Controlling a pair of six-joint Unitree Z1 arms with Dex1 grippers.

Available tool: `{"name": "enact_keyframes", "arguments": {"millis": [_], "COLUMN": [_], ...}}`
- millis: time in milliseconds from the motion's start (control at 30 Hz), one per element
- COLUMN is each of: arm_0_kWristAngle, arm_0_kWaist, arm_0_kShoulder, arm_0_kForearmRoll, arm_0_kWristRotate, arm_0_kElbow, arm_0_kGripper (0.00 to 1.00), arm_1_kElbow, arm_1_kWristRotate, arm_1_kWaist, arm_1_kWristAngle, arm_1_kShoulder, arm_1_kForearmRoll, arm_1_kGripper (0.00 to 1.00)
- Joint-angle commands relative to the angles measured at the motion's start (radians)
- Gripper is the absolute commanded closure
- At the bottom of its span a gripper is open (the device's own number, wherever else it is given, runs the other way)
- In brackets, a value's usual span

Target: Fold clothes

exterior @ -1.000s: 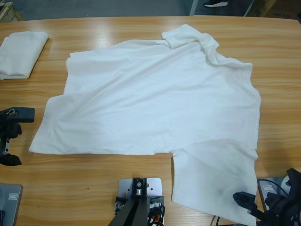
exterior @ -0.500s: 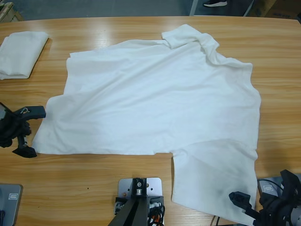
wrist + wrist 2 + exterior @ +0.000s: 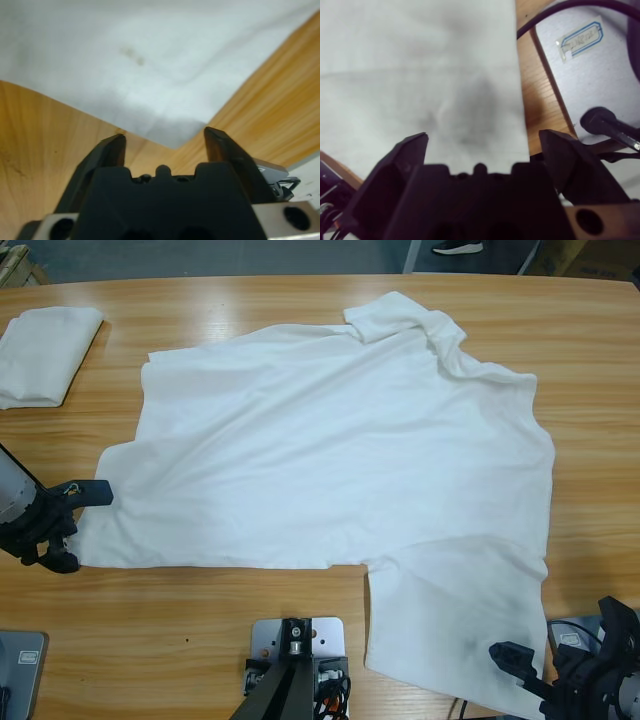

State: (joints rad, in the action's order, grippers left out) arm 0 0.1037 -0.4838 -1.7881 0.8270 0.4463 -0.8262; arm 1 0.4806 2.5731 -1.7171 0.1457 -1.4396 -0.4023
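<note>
A large white T-shirt (image 3: 340, 440) lies spread flat across the middle of the wooden table (image 3: 200, 620), with one sleeve bunched at the far side. My left gripper (image 3: 76, 526) is at the shirt's near-left corner, open, jaws astride the hem. In the left wrist view that corner of the T-shirt (image 3: 150, 60) points in between the jaws of the left gripper (image 3: 165, 142), with bare wood on either side. My right gripper (image 3: 565, 642) is open at the shirt's near-right corner. In its wrist view the T-shirt (image 3: 420, 65) fills the space ahead of the open right gripper (image 3: 485, 142).
A folded white cloth (image 3: 45, 350) lies at the table's far-left corner. A black cable (image 3: 610, 125) runs beside the shirt's edge near the right gripper. Bare wood shows along the near edge and the far edge of the table.
My left gripper has moved right, from the table's left edge up to the shirt's near-left corner. The right gripper has only shifted slightly. The shirt has not moved.
</note>
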Motion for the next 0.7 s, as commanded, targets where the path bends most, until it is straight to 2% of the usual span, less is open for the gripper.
{"name": "enact_keyframes", "arguments": {"millis": [33, 167, 300, 467, 500, 533, 567, 600, 700], "arm_0_kWristAngle": [0.019, 0.027, 0.034, 0.044, 0.045, 0.047, 0.048, 0.051, 0.077], "arm_0_kWaist": [-0.019, -0.057, -0.137, -0.166, -0.167, -0.168, -0.168, -0.168, -0.168], "arm_0_kShoulder": [-0.030, -0.034, -0.029, -0.006, -0.009, -0.010, -0.010, -0.011, 0.002], "arm_0_kForearmRoll": [-0.043, -0.043, -0.039, -0.039, -0.039, -0.040, -0.040, -0.040, -0.042], "arm_0_kWristRotate": [-0.039, -0.035, -0.037, -0.052, -0.052, -0.056, -0.057, -0.059, -0.087], "arm_0_kElbow": [0.029, 0.031, 0.038, 0.042, 0.042, 0.042, 0.042, 0.042, 0.043], "arm_0_kGripper": [0.474, 0.478, 0.593, 0.614, 0.740, 0.760, 0.832, 0.980, 1.000], "arm_1_kElbow": [-0.042, -0.049, -0.052, -0.056, -0.057, -0.058, -0.059, -0.059, -0.059], "arm_1_kWristRotate": [0.006, 0.006, 0.006, 0.004, 0.004, 0.004, 0.002, 0.002, -0.002], "arm_1_kWaist": [-0.015, -0.015, -0.015, -0.015, -0.015, -0.015, -0.015, -0.015, -0.015], "arm_1_kWristAngle": [0.023, 0.027, 0.036, 0.036, 0.036, 0.036, 0.037, 0.038, 0.038], "arm_1_kShoulder": [-0.002, 0.004, 0.012, 0.013, 0.013, 0.013, 0.013, 0.012, 0.012], "arm_1_kForearmRoll": [0.028, 0.030, 0.030, 0.030, 0.030, 0.030, 0.030, 0.030, 0.031], "arm_1_kGripper": [0.133, 0.142, 0.147, 0.150, 0.151, 0.151, 0.151, 0.151, 0.151]}}
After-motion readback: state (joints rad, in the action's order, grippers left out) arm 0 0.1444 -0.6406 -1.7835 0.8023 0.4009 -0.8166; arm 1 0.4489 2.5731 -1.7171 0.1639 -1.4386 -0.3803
